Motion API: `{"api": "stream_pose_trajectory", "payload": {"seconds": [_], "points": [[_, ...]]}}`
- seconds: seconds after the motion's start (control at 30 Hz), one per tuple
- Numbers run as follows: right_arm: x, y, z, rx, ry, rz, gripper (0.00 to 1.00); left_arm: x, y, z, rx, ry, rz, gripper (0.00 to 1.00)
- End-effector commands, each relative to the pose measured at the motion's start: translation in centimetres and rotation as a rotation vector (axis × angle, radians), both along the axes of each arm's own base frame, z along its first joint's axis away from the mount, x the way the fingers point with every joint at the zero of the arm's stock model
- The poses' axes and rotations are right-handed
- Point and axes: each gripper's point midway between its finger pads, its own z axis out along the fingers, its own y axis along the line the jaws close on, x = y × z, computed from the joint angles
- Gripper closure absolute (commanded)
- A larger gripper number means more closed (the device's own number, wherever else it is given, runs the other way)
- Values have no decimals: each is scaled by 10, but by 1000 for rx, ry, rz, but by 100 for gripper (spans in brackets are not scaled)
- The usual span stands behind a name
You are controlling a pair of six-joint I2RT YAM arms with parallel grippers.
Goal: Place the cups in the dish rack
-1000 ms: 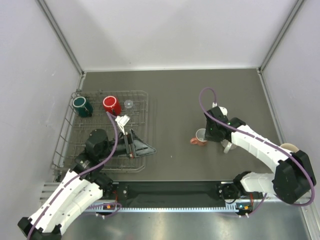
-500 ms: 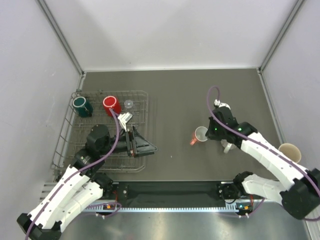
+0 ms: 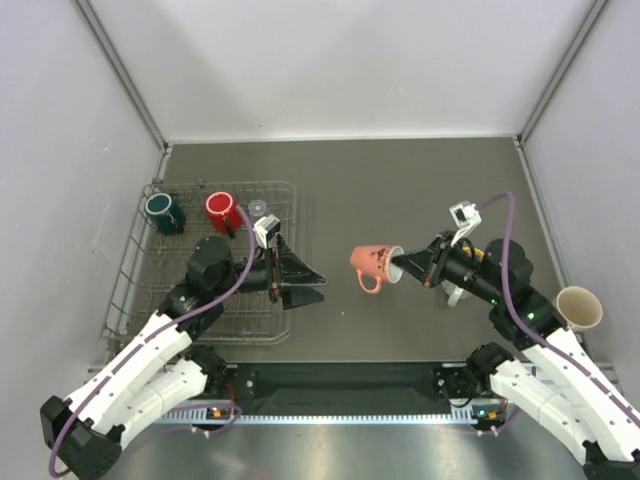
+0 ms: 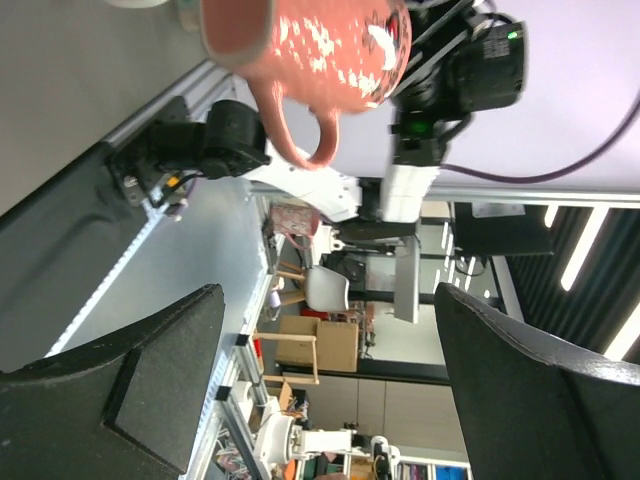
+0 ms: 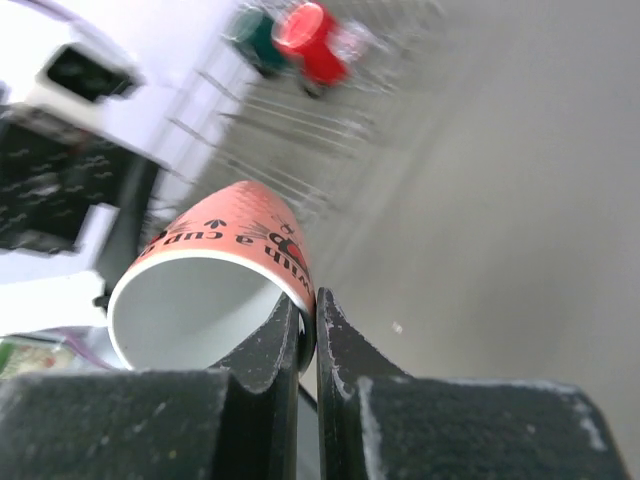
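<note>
Your right gripper (image 3: pixel 398 265) (image 5: pixel 305 322) is pinching the pink mug (image 3: pixel 375 264) (image 4: pixel 310 45) (image 5: pixel 215 290) by its rim, with one finger inside the white interior and the other against the outer wall. The mug lies on its side in the air, clear of the table (image 3: pixel 400 190), over the middle of it and a little toward the near edge. Its mouth faces the right edge and its handle hangs toward the near edge. In the right wrist view you can read part of dark lettering on the pink wall.

Your left gripper (image 3: pixel 318 287) (image 4: pixel 328 295) is spread wide and holds nothing. It reaches out just past the right side of the dish rack (image 3: pixel 140 250) and points at the base of the mug, near it but not touching. The left wrist view shows the mug above the gap between the two fingers.

The dish rack sits by the left edge of the table. The dark green mug (image 3: pixel 164 212) (image 5: pixel 258 35) stands upright in its far-left corner, and the red mug (image 3: pixel 223 210) (image 5: pixel 312 40) stands upright just to its right. The tiny clear glass (image 3: pixel 258 208) stands near the rack's far-right corner. The tan cup (image 3: pixel 579 307) stands upright at the right edge of the table, beside your right arm and well apart from the rack.
</note>
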Motion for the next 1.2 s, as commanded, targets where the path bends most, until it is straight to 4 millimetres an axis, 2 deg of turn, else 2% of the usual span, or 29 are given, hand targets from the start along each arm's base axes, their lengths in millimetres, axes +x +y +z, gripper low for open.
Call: {"api": "stream_pose_trajectory", "payload": {"seconds": [0.0,0.13,0.23,0.57,0.73,0.83,1.0,1.17], "points": [[-16,11,67,203,-230,101,100,-11,-2,65,-180,-112,-45,9],[-20,15,87,255,-303,134,100,-12,-6,78,-217,-113,-45,9],[-19,18,90,316,-293,135,100,-15,-9,83,-242,-114,-52,9],[-13,32,112,462,-276,166,100,-13,-23,86,-296,-144,-14,17],[-17,38,116,463,-280,196,100,-13,-40,84,-308,-122,-49,19],[-20,38,118,478,-295,198,100,-10,-48,84,-320,-114,-39,25],[-22,42,113,467,-290,204,100,-8,-55,90,-367,-109,-34,31],[-26,46,109,464,-299,208,100,-7,-63,86,-366,-93,-34,37]]}}
